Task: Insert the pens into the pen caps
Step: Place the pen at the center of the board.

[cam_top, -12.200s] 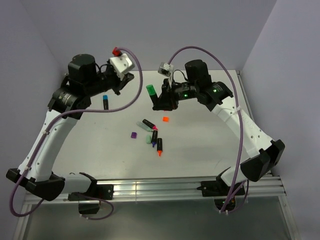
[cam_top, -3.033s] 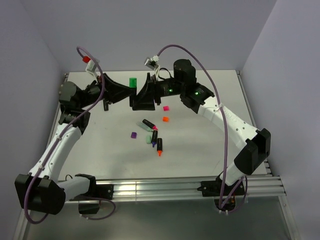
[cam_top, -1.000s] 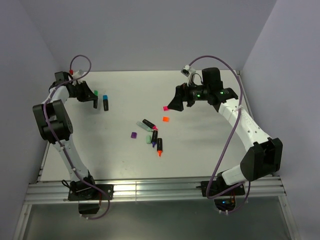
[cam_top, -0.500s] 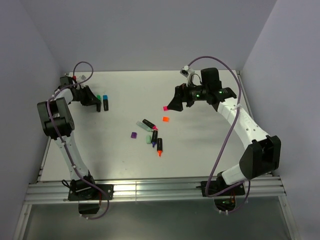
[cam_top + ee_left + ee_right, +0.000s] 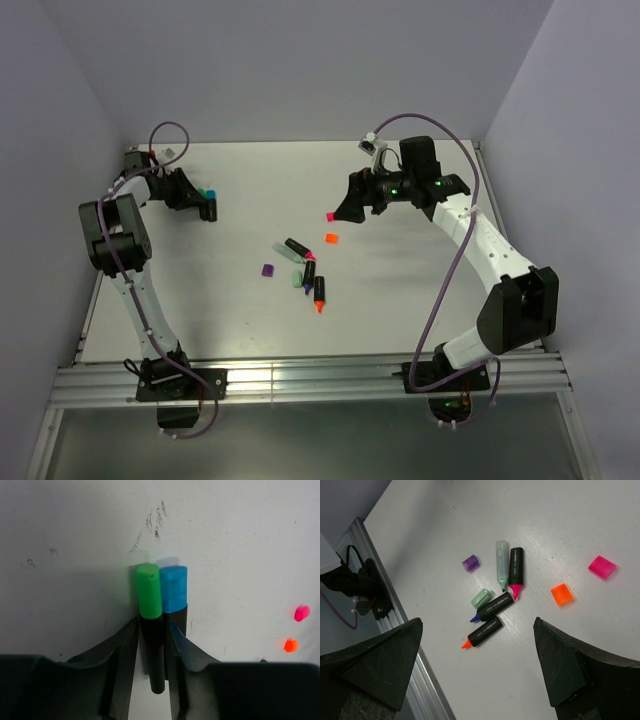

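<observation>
The left wrist view is showing what the overhead cannot. The left gripper [image 5: 152, 626] is letting go of the black barrel of the green-capped pen [image 5: 149, 597], its jaws opening. The pen's smooth, rounded cap is lying right beside the blockier blue-capped pen [image 5: 174, 589] on the scuffed white table [image 5: 240, 540]. From above, that pair is appearing only as a green-and-blue speck at the table's far left.

The right gripper [image 5: 478, 622] is hovering with its jaws spread wide, holding nothing. Its camera is looking down on the loose cluster near the middle of the table. There, a pale green pen [image 5: 502, 562] is lying alongside a pink-tipped pen [image 5: 516, 570]. Below them, a purple-tipped pen [image 5: 493, 607] and an orange-tipped pen [image 5: 485, 632] are lying aslant, all three tipped pens with glossy black barrels. A mint cap [image 5: 481, 598] is sitting against the purple-tipped pen. A purple cap [image 5: 470, 563], an orange cap [image 5: 562, 594] and a pink cap [image 5: 602, 567] are sitting apart, small and blocky.
</observation>
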Controlling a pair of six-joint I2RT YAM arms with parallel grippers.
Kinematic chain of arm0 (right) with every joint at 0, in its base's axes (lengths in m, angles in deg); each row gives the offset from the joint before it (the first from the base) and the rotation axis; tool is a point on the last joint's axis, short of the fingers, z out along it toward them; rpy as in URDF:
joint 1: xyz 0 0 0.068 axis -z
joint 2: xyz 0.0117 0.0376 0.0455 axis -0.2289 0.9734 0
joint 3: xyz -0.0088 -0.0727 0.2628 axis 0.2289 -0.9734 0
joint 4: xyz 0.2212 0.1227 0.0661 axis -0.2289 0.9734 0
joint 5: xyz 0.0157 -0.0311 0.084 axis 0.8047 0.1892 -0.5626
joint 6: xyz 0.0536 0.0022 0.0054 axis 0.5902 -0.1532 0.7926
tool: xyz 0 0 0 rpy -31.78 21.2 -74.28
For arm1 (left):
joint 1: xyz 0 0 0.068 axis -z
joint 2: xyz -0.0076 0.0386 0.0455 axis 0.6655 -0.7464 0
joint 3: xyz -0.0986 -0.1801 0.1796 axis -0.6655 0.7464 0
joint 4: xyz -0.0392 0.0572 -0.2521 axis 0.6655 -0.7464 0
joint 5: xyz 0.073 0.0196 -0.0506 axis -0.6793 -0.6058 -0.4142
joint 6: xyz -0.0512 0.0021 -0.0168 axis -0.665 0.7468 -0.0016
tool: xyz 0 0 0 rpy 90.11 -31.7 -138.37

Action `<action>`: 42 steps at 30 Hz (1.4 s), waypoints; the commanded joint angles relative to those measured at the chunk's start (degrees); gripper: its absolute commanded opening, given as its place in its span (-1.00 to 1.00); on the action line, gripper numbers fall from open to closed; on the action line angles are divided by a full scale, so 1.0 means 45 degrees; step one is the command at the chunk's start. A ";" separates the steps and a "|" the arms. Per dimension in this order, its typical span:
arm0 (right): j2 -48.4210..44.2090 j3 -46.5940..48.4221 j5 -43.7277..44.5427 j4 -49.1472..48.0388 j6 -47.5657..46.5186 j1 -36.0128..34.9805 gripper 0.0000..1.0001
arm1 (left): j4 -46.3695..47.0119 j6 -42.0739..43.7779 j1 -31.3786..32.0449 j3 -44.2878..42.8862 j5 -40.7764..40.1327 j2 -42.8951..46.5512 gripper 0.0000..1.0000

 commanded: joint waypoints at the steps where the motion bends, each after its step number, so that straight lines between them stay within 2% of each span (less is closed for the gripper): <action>1: -0.0083 -0.0031 -0.0071 -0.0247 -0.0043 0.0081 1.00 | -0.0072 -0.0125 0.0069 -0.0485 -0.0758 -0.0082 -0.26; 2: -0.0083 -0.0050 -0.0071 -0.0247 -0.0043 0.0081 1.00 | -0.0092 -0.0126 0.0088 -0.0485 -0.1011 -0.0043 -0.12; 3: -0.0103 -0.0031 -0.0052 -0.0247 -0.0043 0.0100 1.00 | -0.0150 -0.0126 0.0088 -0.0465 -0.1207 0.0035 -0.07; 8: -0.0200 0.0086 0.0358 -0.0228 -0.0082 0.0081 1.00 | -0.0716 0.0245 0.0049 -0.0563 -0.1618 0.0347 -0.06; 11: -0.0298 0.0105 0.1176 -0.0228 -0.0179 0.0100 1.00 | -0.0504 0.0576 -0.0048 -0.0232 -0.2243 0.1205 -0.04; 15: -0.0162 0.0398 0.3283 0.0356 -0.0394 0.0042 0.99 | 0.0508 0.1084 -0.0593 0.0567 -0.2382 0.3095 0.00; 20: 0.0190 0.0341 0.5689 0.0807 -0.0550 -0.0075 0.77 | 0.1938 0.1845 -0.1415 0.1448 -0.1504 0.5556 0.03; 24: 0.0248 -0.0070 0.5846 0.0943 -0.1622 -0.0426 0.61 | 0.1766 0.4028 -0.1396 0.2170 0.0797 0.7084 0.03; 25: 0.0326 -0.0031 0.6060 0.1060 -0.1973 -0.0563 0.49 | 0.1512 0.4383 -0.1377 0.2307 0.1731 0.7357 0.03; 26: 0.0539 0.0027 0.6217 0.1332 -0.2150 -0.0931 0.45 | 0.1026 0.5005 -0.1203 0.2347 0.2455 0.7689 0.02; 27: 0.0677 0.0144 0.6412 0.1451 -0.2345 -0.1167 0.43 | 0.0132 0.6809 -0.1027 0.2309 0.2869 0.7827 -0.01; 28: 0.0775 0.0164 0.6587 0.1490 -0.2367 -0.1382 0.42 | -0.1463 0.7910 -0.0793 0.2308 0.3105 0.7945 -0.02; 29: 0.0853 0.0164 0.6609 0.1530 -0.2328 -0.1713 0.40 | -0.2329 0.9043 -0.0075 0.2385 0.3243 0.8197 -0.02; 30: 0.1047 0.0145 0.6493 0.1569 -0.2154 -0.1774 0.37 | -0.2860 1.0968 0.0357 0.2754 0.3225 0.8393 -0.04; 32: 0.1243 0.0125 0.6394 0.1627 -0.1977 -0.1794 0.36 | -0.3995 1.2698 0.1623 0.3379 0.3224 0.8938 -0.05; 33: 0.1264 -0.0010 0.6278 0.1647 -0.1938 -0.1736 0.36 | -0.4269 1.4292 0.2076 0.3982 0.3186 0.9116 -0.05; 34: 0.1283 -0.0108 0.6161 0.1647 -0.1898 -0.1678 0.36 | -0.4504 1.4888 0.2506 0.4278 0.3011 0.9408 -0.05; 35: 0.1284 -0.0206 0.6044 0.1647 -0.1859 -0.1580 0.36 | -0.4467 1.5416 0.3535 0.4764 0.2778 0.9488 -0.05; 37: 0.1187 -0.0421 0.5769 0.1666 -0.1859 -0.1209 0.36 | -0.4272 1.6628 0.4556 0.5081 0.1646 0.9528 -0.06; 38: 0.1147 -0.0499 0.5827 0.1667 -0.1878 -0.1112 0.36 | -0.4388 1.7116 0.5450 0.5004 0.1333 0.9277 -0.06; 40: 0.0992 -0.0617 0.5808 0.1686 -0.1879 -0.0858 0.36 | -0.4583 1.8386 0.6198 0.4576 0.0746 0.8730 -0.10; 42: 0.0874 -0.0636 0.5730 0.1725 -0.1781 -0.0643 0.36 | -0.5070 1.9166 0.7155 0.3329 0.0646 0.7521 -0.14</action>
